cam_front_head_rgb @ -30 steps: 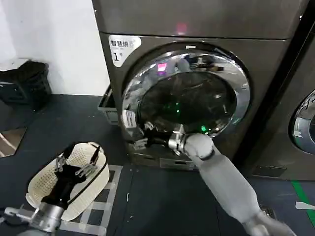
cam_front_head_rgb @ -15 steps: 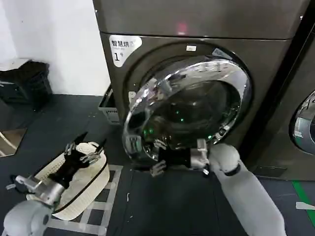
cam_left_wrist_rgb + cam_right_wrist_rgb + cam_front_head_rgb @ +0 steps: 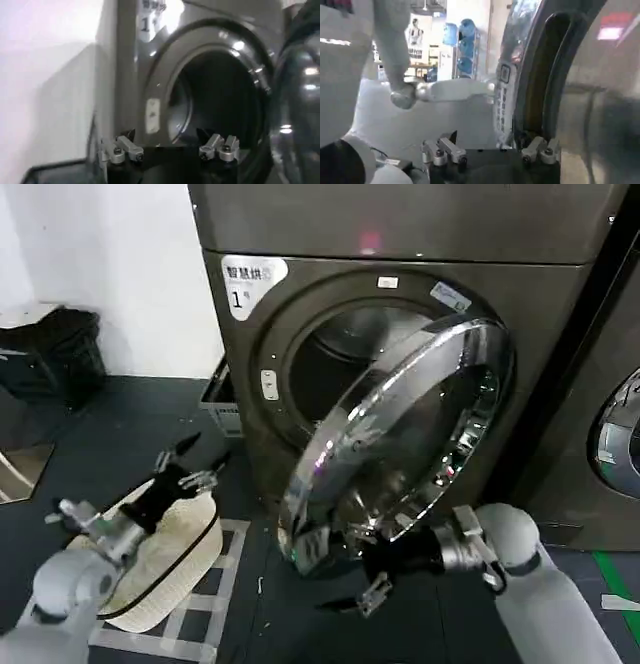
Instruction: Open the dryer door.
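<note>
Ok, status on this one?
Right end effector open, below the dryer door rim. Door partly open. Left end effector open over laundry basket.

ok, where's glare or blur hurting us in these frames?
Head view: bright specular streaks on the dryer door chrome ring. Left wrist view: soft focus, the dryer sticker blown out. Right wrist view: door edge beside the right gripper smeared, glass hazy.

My right gripper [image 3: 345,574] reaches out low with its fingers spread; my left gripper [image 3: 188,467] hangs parted, idle.
</note>
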{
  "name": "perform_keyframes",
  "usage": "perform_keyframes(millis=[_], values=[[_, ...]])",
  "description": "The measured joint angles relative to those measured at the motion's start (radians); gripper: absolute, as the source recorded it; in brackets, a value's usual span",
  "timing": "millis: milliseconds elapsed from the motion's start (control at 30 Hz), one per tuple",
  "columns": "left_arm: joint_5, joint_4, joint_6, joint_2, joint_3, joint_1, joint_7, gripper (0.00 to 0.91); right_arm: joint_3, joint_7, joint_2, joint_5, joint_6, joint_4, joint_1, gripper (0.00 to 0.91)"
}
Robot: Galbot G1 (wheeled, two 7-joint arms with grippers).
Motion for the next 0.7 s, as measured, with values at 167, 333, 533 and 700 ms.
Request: perform_keyframes(millis=[167, 333, 533, 700], values=[[-0.022, 0.085, -0.006, 0.021, 0.170, -0.127, 0.031, 0.907, 0.164, -0.002, 0.017, 0.021, 0.020, 0.064, -0.113, 0.907], [-0.029, 0.127, -0.012, -0.001, 0.319, -0.246, 0.052, 0.907, 0.403, -0.001, 0.079, 0.035, 0.019, 0.127, -0.236, 0.907], [-0.026, 0.154, -0.015, -0.028, 0.439, -0.322, 0.112, 0.907, 0.666, 0.123, 0.175, 0.074, 0.030, 0.197, -0.363, 0.907], [-0.034, 0.169, -0.022, -0.033, 0.537, -0.383, 0.123, 0.907, 0.805, 0.403, 0.213, 0.091, 0.009, 0.252, -0.432, 0.907]])
